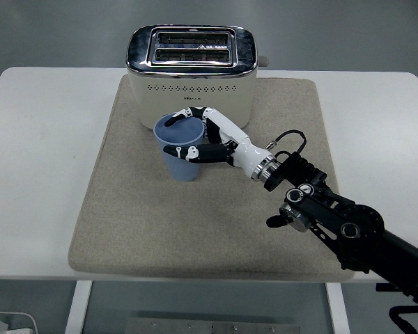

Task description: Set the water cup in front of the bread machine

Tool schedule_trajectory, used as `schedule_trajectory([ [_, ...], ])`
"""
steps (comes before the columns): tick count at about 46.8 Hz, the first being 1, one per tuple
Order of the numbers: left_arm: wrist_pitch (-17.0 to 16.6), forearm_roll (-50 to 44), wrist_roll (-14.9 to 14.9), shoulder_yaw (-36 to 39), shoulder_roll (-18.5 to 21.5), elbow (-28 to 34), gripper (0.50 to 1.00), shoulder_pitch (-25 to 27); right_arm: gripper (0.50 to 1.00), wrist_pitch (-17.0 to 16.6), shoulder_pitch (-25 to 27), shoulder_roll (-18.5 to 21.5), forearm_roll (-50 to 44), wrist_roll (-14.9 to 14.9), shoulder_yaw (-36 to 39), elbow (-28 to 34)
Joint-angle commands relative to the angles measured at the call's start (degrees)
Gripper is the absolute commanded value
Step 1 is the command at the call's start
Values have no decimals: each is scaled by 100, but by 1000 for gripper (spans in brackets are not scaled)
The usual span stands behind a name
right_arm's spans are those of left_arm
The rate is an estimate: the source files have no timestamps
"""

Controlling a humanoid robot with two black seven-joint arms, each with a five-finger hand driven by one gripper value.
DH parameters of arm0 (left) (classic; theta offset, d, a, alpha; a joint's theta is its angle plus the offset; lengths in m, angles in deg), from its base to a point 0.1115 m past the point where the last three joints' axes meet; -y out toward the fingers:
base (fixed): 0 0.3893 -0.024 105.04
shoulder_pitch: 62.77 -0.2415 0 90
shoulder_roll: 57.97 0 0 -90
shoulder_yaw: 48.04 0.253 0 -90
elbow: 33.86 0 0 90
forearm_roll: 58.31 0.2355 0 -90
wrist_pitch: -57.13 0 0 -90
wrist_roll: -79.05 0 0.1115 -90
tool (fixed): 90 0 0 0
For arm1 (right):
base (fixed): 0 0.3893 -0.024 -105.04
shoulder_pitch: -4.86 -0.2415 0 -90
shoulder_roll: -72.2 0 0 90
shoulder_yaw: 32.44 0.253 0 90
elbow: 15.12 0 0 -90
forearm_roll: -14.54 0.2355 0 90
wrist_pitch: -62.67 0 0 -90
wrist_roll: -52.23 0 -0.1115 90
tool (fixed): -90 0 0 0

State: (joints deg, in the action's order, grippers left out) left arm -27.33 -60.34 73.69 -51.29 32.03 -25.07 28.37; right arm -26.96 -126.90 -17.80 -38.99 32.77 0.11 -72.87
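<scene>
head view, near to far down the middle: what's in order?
Table near edge → mat → cup, held by the right hand → toaster → table far edge.

Toaster (191, 73) front partly behind cup (181, 156)
</scene>
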Motion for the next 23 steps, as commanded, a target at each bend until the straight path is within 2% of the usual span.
schedule_trajectory([
  [1,-1,0,0,0,0,0,1000,0,596,16,28,0,0,-5,-11,1],
  [23,-1,0,0,0,0,0,1000,0,607,148,80,0,-9,-58,-152,88],
])
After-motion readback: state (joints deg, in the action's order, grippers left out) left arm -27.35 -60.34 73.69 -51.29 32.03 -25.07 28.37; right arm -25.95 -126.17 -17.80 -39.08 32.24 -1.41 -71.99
